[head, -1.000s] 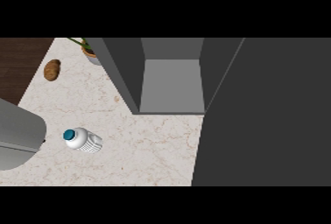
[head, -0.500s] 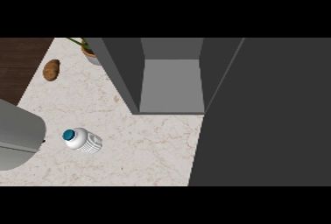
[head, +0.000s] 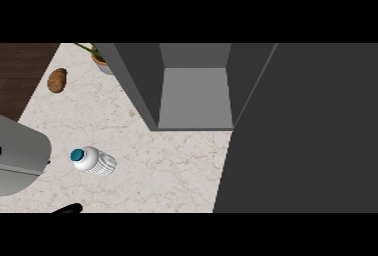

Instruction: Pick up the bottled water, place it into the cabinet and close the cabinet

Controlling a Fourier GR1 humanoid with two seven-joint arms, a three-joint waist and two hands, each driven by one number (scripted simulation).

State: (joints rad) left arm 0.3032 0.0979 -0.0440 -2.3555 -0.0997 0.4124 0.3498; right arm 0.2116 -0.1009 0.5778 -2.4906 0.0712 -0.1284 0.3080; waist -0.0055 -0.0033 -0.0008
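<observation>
The bottled water (head: pixel 94 161) stands upright on the marble counter (head: pixel 162 170), white and ribbed with a teal cap, seen from above. Behind it and to its right the grey cabinet (head: pixel 193 95) is open, and nothing shows inside. Its dark door (head: pixel 303 130) is swung out and fills the view's right side. A grey object lies just left of the bottle, apart from it. Only a black tip of my left hand (head: pixel 70 209) shows at the lower edge, below the bottle. No right hand shows.
A brown potato-like item (head: pixel 57 80) lies at the counter's far left edge, beside dark wood flooring (head: pixel 22 70). A potted plant (head: pixel 100 57) stands at the back, against the cabinet's left wall.
A black tip of my left hand has come into view at the lower edge, below the bottle. The bottle, the cabinet and its door have not moved.
</observation>
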